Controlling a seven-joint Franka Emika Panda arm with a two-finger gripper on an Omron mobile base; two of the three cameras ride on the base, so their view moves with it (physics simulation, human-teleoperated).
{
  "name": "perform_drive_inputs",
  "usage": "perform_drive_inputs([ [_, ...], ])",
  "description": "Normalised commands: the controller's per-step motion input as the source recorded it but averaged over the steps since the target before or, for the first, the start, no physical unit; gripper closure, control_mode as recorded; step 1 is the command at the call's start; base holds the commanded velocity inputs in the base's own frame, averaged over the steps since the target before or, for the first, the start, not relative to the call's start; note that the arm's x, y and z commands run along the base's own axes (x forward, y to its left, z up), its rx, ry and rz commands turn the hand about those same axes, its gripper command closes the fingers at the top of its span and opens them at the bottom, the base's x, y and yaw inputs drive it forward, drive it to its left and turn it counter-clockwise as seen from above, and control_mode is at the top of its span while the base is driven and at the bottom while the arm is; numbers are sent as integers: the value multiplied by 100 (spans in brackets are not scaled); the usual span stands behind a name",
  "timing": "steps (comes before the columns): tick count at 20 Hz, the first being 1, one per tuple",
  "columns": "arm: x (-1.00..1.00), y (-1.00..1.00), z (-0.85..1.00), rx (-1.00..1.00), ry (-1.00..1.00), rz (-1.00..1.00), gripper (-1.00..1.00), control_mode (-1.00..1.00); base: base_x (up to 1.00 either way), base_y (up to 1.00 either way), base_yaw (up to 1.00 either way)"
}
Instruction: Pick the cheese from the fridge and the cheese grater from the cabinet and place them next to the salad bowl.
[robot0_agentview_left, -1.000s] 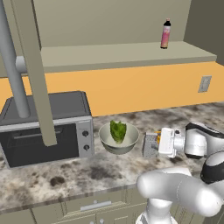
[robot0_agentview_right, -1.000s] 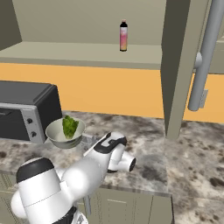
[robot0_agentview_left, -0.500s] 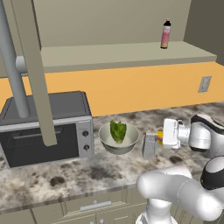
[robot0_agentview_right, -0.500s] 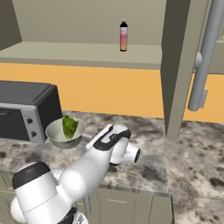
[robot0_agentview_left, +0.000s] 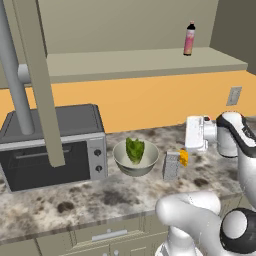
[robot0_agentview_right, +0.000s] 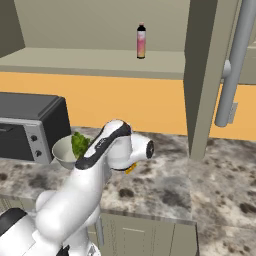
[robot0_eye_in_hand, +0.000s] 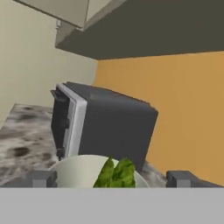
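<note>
The salad bowl (robot0_agentview_left: 135, 159), pale grey with green lettuce, sits on the speckled counter just right of the toaster oven. Close to its right stands the grey cheese grater (robot0_agentview_left: 171, 166), upright, with the small orange cheese (robot0_agentview_left: 184, 158) touching its right side. My gripper (robot0_agentview_left: 189, 134) hovers above and to the right of both, pointing left, and holds nothing. In the hand view the gripper (robot0_eye_in_hand: 113, 179) is open, its fingertips (robot0_eye_in_hand: 41, 178) set wide apart over the bowl (robot0_eye_in_hand: 78, 168). The cabinet (robot0_agentview_left: 140, 62) is open above the counter. The fridge is out of view.
A dark toaster oven (robot0_agentview_left: 50, 142) stands at the left of the counter. A pink bottle (robot0_agentview_left: 189, 38) is on the cabinet shelf. An open cabinet door (robot0_agentview_left: 37, 80) with a long bar handle hangs at the left. The counter's front edge (robot0_agentview_left: 100, 220) is close.
My hand has risen from beside the grater and drawn slightly right. The grater and cheese stay standing on the counter next to the bowl.
</note>
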Motion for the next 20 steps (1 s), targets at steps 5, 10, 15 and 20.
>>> perform_drive_inputs([
  [5, -71, 2, 56, -21, -10, -21, -100, -100, 0, 0, 0],
  [10, -77, 0, 71, -18, -21, -10, -100, -100, 0, 0, 0],
  [15, -78, -8, 76, -11, -25, 0, -100, -100, 0, 0, 0],
  [20, -73, -43, 70, -3, -20, 0, -100, -100, 0, 0, 0],
])
